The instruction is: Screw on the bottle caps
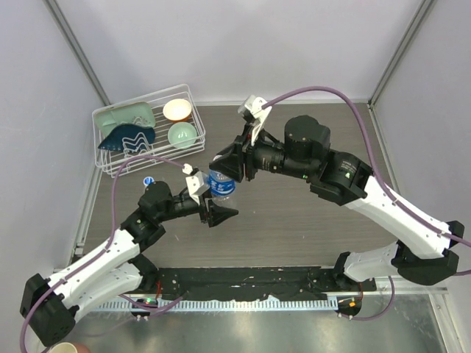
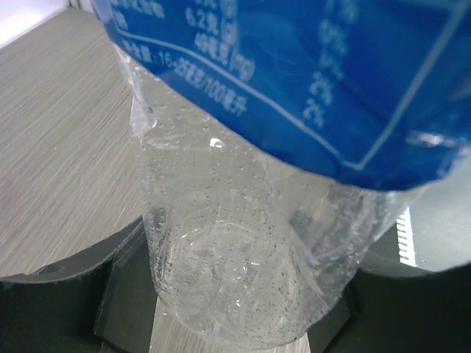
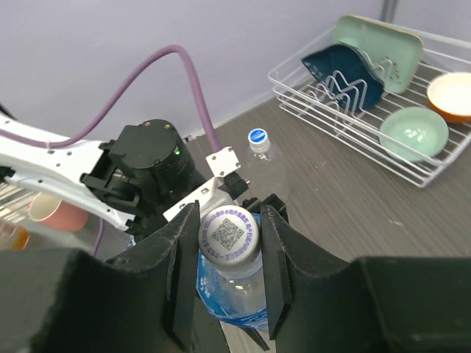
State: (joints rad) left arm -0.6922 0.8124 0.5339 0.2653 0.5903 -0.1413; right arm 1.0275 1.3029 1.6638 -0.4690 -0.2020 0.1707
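A tabletop scene was shown with two robot arms meeting over a labelled bottle [image 1: 221,184] held upright in the air above the wooden table [image 1: 309,228]. The step in hand was judged to be the screwing of a cap onto this bottle. In the right wrist view a white cap [image 3: 229,235], printed with a square code, was seen sitting on the bottle's neck, with the right gripper [image 3: 231,220] closed down to cap width and its dark fingers [image 3: 184,272] pressed against the cap on either side. In the left wrist view the left gripper [image 2: 243,309] was spread wide around the clear lower body of the bottle, below the blue label, and appeared to be clamped on it from both sides. A second bottle [image 3: 261,158], already bearing a blue-topped cap [image 3: 257,137], was seen just behind, near a wire dish rack [image 1: 110,158]. The next move was judged to call for a turn of the right wrist while the bottle was held firm. How far the thread had engaged could not be told.
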